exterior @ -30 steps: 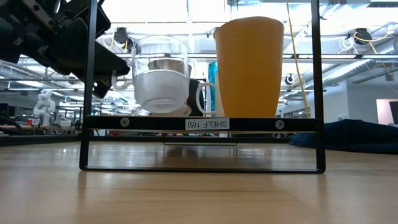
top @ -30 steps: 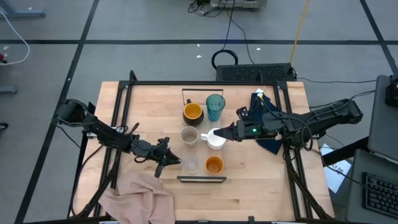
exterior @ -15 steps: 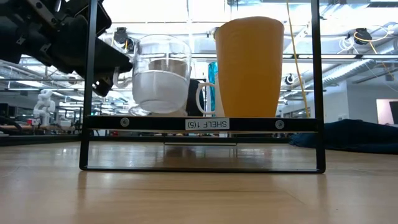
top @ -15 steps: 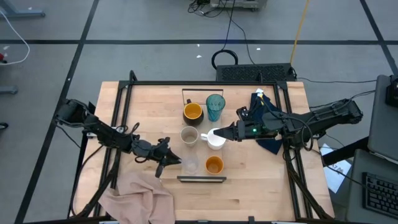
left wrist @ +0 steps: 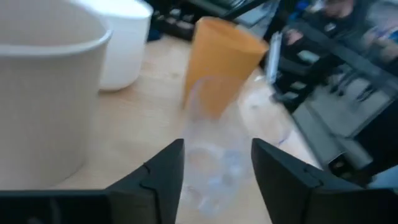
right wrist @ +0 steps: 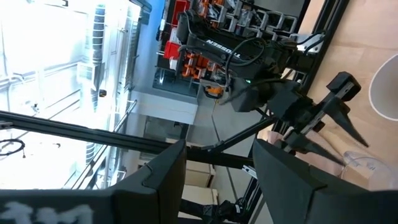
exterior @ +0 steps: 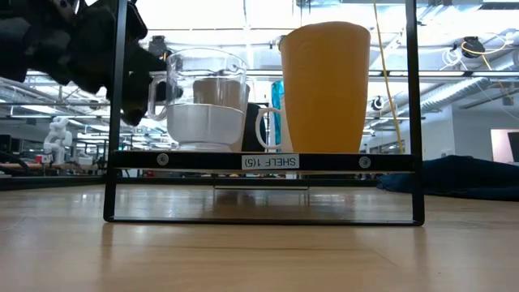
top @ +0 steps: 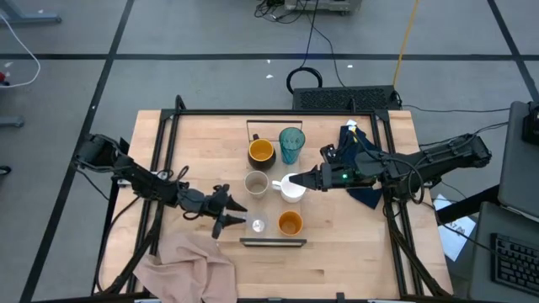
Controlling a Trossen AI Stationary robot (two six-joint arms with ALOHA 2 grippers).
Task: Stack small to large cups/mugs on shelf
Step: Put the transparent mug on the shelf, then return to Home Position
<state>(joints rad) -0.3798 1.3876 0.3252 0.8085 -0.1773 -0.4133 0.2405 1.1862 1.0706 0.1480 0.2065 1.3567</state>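
As left claw [top: 237,214] spreads, tiny clear glass [top: 258,225] stands on shelf [top: 274,242].

Right tool's [right wrist: 214,180] own two dark fingers [right wrist: 155,177] fill the lower edge, w/ a gap btwn them. Past them, approx 2–3 o'clock, the other arm's tool [right wrist: 348,140]: spread, pointed fingers over pale wood tabletop [right wrist: 367,31]. Tiny clear glass [right wrist: 365,165] sits just beside its tips at 4 o'clock. Curved white rim at far 3 o'clock, partly cut off. Bright lab w/ racks beyond.
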